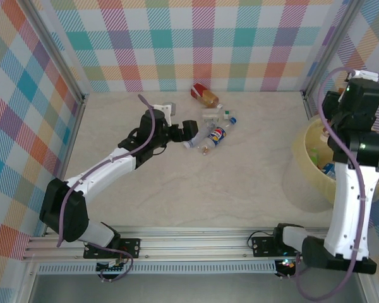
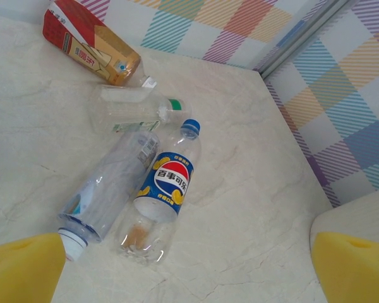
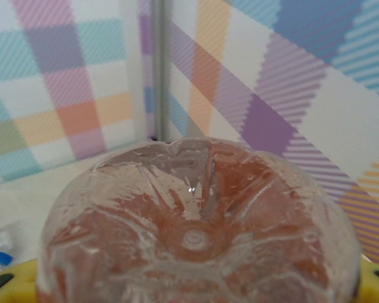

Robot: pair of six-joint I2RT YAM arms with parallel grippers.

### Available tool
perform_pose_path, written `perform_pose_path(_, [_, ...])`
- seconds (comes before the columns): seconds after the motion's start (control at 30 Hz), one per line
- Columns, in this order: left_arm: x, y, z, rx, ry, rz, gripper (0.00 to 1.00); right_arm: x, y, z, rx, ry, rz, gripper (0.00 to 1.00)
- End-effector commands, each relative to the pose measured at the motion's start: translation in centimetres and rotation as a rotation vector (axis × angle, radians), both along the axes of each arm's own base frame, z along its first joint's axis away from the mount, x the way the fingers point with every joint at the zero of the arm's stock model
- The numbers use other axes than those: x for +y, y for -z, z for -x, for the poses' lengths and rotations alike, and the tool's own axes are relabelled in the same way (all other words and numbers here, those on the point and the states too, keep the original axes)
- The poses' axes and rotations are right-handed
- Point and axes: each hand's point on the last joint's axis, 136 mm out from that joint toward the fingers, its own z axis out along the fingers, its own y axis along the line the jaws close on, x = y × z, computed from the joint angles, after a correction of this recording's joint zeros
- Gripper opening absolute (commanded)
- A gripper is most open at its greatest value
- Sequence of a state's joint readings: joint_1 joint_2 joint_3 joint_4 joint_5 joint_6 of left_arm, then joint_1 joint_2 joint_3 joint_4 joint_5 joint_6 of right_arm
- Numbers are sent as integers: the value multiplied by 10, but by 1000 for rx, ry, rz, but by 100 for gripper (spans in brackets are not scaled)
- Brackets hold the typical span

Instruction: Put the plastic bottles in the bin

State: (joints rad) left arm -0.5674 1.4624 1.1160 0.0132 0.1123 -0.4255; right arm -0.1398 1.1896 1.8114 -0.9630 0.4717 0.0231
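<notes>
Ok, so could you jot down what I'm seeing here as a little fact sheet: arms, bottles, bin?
left gripper: open, well above the table, aimed at the loose bottles
right gripper: shut on a clear bottle, up near the bin
bottles on table: four, lying clustered: Pepsi bottle, pale-label bottle alongside it, green-cap bottle, red-label bottle
bin: at the table's right, a few bottles already inside

Ahead of the yellow left fingers (image 2: 22,268): blue-labelled bottle (image 2: 170,181) on cream marbled desk (image 2: 259,208); the clear bottle (image 3: 196,240) between the right fingers (image 3: 22,273) seems reddish.
</notes>
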Motion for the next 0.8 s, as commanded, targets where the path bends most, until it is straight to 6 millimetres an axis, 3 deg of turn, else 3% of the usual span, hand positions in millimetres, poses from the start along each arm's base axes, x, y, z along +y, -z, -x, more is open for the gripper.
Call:
perform_pose_path(0.0, [-6, -9, -1, 9, 7, 27, 100, -22, 40, 12, 189, 113, -55, 43])
perform_pose_path(0.17, [-10, -7, -3, 34, 6, 42, 100, -55, 71, 24, 348, 231, -65, 44])
perform_pose_path(0.53, [-20, -4, -10, 76, 25, 44, 100, -87, 102, 38, 490, 264, 43, 47])
perform_pose_path(0.6, [-19, -4, -11, 77, 21, 39, 100, -89, 111, 38, 543, 242, 75, 56])
perform_pose_path(0.67, [-19, -3, -11, 78, 16, 32, 100, -98, 120, 41, 600, 279, 105, 80])
perform_pose_path(0.77, [-17, -2, -11, 82, 10, 26, 100, -111, 122, 45, 639, 362, 141, 97])
